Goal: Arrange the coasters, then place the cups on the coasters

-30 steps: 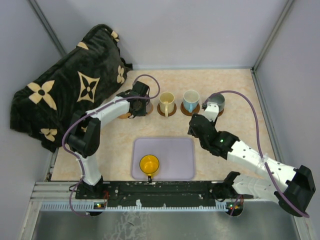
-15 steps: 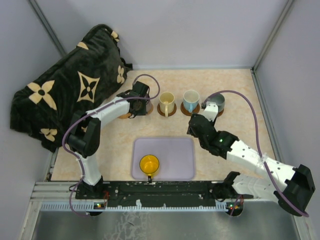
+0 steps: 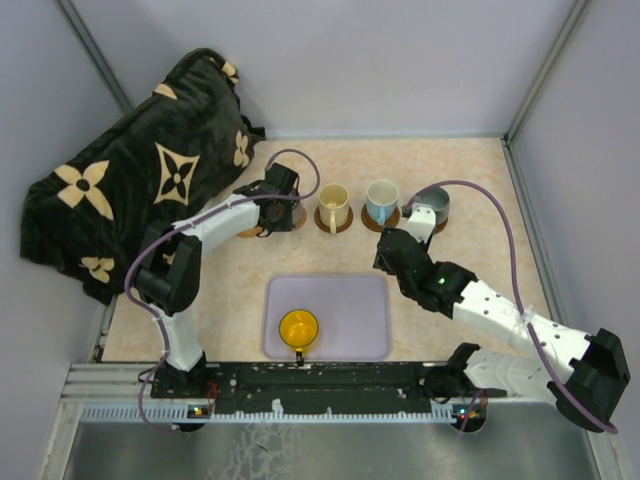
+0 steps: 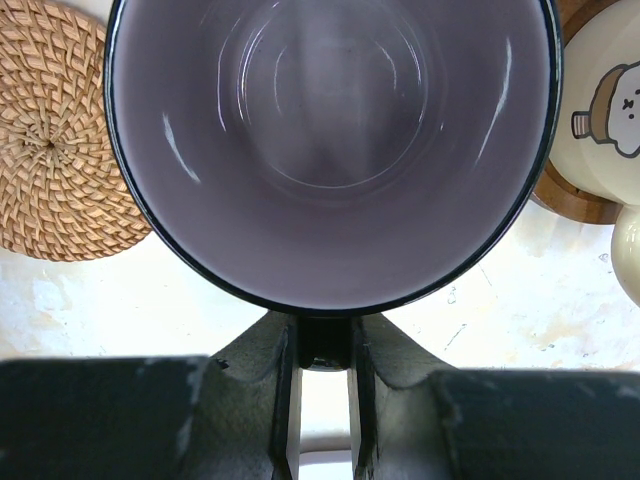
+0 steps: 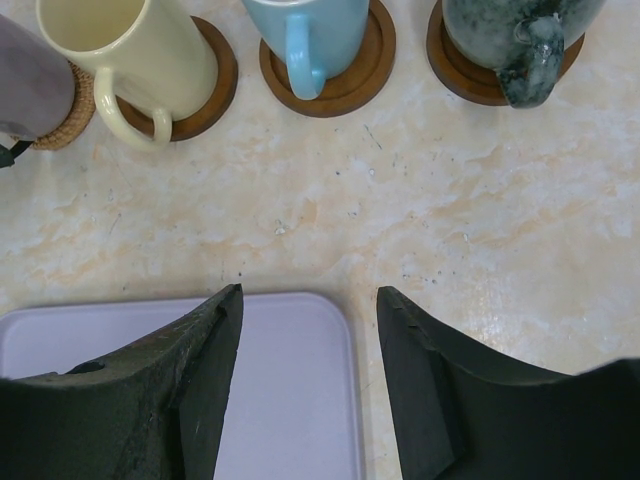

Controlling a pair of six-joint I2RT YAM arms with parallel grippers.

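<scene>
My left gripper [image 4: 323,338] is shut on the handle of the smoky purple cup [image 4: 330,150], which stands at the left end of the row over a light woven coaster [image 5: 72,115]; whether it rests there I cannot tell. A second woven coaster [image 4: 55,160] lies bare to its left. The cream cup [image 5: 130,45], the light blue cup [image 5: 305,30] and the grey-green cup [image 5: 520,30] each stand on a dark coaster [image 5: 215,85]. The yellow-orange cup [image 3: 298,327] sits on the tray. My right gripper [image 5: 308,300] hangs open and empty.
The lavender tray [image 3: 350,310] lies near the table's front, its far right corner under my right gripper. A dark blanket with tan flowers [image 3: 140,180] is heaped at the back left. Grey walls close in the table on three sides.
</scene>
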